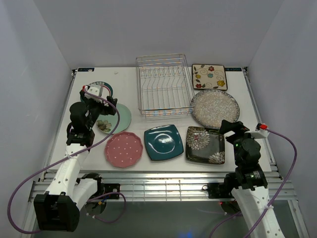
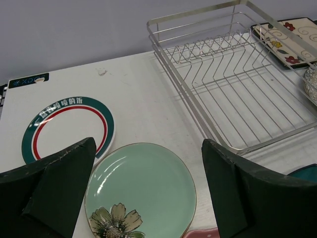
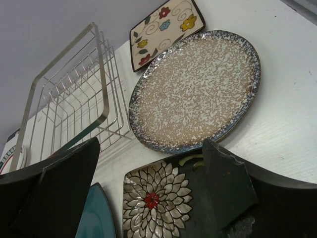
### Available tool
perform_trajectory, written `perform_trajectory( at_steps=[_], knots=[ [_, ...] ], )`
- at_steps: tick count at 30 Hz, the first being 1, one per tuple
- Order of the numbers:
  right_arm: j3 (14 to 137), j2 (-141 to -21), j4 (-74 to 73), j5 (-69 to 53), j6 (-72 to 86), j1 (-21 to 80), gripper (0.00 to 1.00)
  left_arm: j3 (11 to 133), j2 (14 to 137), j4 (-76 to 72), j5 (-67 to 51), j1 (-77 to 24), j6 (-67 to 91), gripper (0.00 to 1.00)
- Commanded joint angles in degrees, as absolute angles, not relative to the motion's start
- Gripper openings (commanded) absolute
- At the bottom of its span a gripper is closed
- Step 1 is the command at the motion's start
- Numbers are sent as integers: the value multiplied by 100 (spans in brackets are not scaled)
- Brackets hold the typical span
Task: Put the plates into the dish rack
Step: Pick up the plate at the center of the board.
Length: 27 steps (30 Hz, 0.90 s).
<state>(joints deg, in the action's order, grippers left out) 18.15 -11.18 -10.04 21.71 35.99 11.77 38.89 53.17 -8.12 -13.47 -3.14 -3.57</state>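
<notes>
The left claw (image 2: 148, 144) stands wide open with nothing between its fingers, and it hovers above the mint floral plate (image 2: 143, 183), which lies flat near the left edge of the worktop (image 2: 143, 94). Just beyond it, toward the far left corner, lies the white teal-rimmed plate (image 2: 64, 124). The right claw (image 3: 152, 144) is also wide open and holds nothing. It hangs over the far side of the black floral plate (image 3: 163, 198), close to the near right corner, and the speckled grey plate (image 3: 198, 89) lies just behind that one. The cream floral plate (image 1: 209, 77) is at the far edge, just to the right of the dish rack (image 1: 163, 84), which stands at the middle of the far edge with no plate in it. The pink dotted plate (image 1: 123, 148) and the teal plate (image 1: 163, 142) lie along the near edge. So I judge the task is at its very beginning: the step is the reach for a first plate. The next move probably asks one claw to come down on a rim, because every plate lies flat. After the grip, the plate must be turned upright and then slid between two prongs.
</notes>
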Motion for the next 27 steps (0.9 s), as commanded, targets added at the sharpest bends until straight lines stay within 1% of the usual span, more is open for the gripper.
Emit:
perform_trajectory(
  at_steps=[1, 13, 19, 22, 27],
  knots=[
    [1811, -1160, -694, 2136, 3621, 1187, 90, 3902, 5238, -852, -1239, -308, -334, 98],
    [1784, -1309, -563, 2162, 3595, 1187, 90, 4113, 5388, -659, -765, -308, -237, 98],
    [1775, -1468, -562, 2162, 3682, 1187, 90, 4219, 5379, -492, -791, -308, -220, 98],
    [1784, -1573, -545, 2127, 3630, 1187, 90, 4157, 5388, -527, -1019, -308, -290, 98],
    [1723, -2072, -335, 2109, 3726, 1187, 90, 4122, 5484, -562, -1064, -308, -369, 98]
  ],
)
